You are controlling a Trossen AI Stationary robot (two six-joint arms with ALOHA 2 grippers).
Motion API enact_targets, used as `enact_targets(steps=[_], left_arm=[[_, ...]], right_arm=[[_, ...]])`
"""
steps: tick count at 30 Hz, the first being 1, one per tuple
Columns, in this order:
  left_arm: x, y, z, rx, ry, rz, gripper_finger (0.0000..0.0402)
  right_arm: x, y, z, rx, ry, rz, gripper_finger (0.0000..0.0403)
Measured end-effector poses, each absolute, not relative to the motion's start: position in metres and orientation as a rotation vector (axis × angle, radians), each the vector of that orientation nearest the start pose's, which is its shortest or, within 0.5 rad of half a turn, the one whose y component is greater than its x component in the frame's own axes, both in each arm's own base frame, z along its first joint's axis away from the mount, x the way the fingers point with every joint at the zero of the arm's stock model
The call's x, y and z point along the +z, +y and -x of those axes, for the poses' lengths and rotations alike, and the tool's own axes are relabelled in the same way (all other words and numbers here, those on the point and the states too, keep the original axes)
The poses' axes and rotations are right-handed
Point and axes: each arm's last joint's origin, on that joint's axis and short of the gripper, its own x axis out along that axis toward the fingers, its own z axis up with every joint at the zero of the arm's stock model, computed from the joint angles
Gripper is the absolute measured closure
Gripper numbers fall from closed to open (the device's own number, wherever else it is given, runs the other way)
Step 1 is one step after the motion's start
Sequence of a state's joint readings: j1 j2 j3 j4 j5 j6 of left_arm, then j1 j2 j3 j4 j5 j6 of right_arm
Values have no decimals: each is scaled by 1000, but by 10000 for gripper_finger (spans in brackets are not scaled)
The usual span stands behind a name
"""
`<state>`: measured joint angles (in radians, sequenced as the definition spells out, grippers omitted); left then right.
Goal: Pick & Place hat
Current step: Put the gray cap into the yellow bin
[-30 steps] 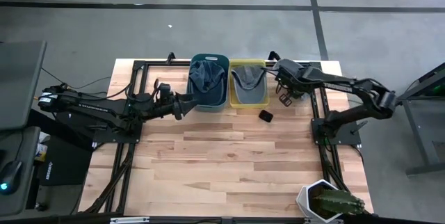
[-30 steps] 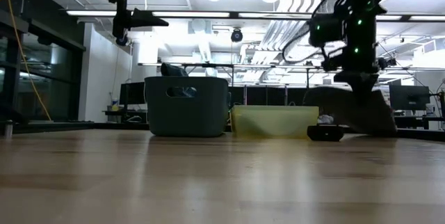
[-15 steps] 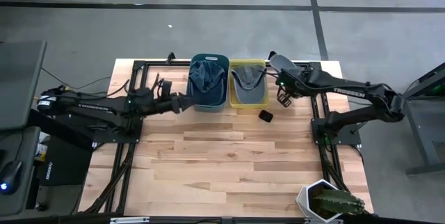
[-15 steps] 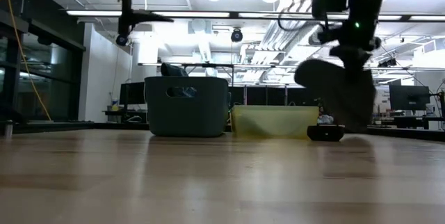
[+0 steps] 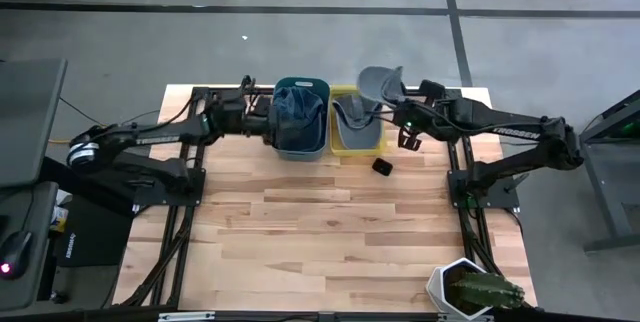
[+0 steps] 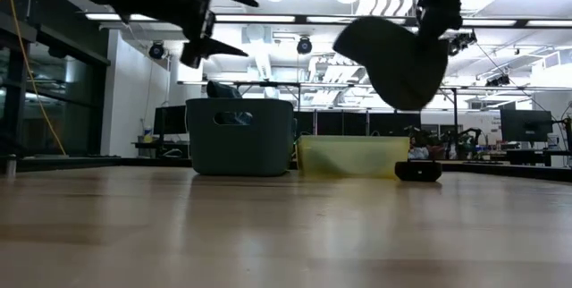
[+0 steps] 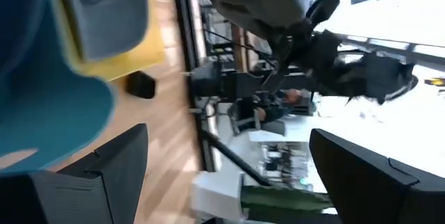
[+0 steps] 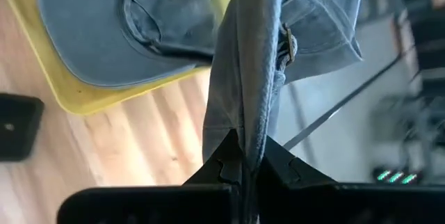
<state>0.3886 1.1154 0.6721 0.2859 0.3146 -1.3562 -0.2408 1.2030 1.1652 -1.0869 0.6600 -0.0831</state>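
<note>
The right gripper (image 8: pixel 243 156) is clamped on a fold of a grey hat (image 8: pixel 254 64), the cloth pinched between its two dark fingers. In the high view the gripper (image 5: pixel 397 109) is held near the far edge of the bench, towards the far right corner, and the hat (image 5: pixel 380 83) is carried over the far right corner of the yellow bin (image 5: pixel 357 144). In the low view the hat (image 6: pixel 393 55) is seen hanging well above the bin (image 6: pixel 352 156), clear of it; its shape is lost in silhouette there.

A second grey hat (image 5: pixel 354 113) lies inside the yellow bin. Beside it a blue bin (image 5: pixel 300 148) holds another dark hat (image 5: pixel 296 108), whose folds are hard to make out. A small black object (image 5: pixel 382 166) rests on the bench just in front of the yellow bin; what it is cannot be told.

The left gripper (image 5: pixel 262 125) is held at the blue bin's left wall, its fingers spread apart with nothing between them. In the left wrist view the blue bin (image 7: pixel 49 113) is cut off at the picture's edge.
</note>
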Motion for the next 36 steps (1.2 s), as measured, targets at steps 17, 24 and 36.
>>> enact_targets(steps=[17,24,36], left_arm=[[333,169,-302,-126,207,1420,60],[321,180,-320,-118,315,1456,60],[298,186,-332,-114,367,1496,60]], right_arm=[[330,-15,-212,-472,1228,886,397],[330,1,-213,-466,1235,1085,397],[333,10,-227,-389,1156,1172,397]])
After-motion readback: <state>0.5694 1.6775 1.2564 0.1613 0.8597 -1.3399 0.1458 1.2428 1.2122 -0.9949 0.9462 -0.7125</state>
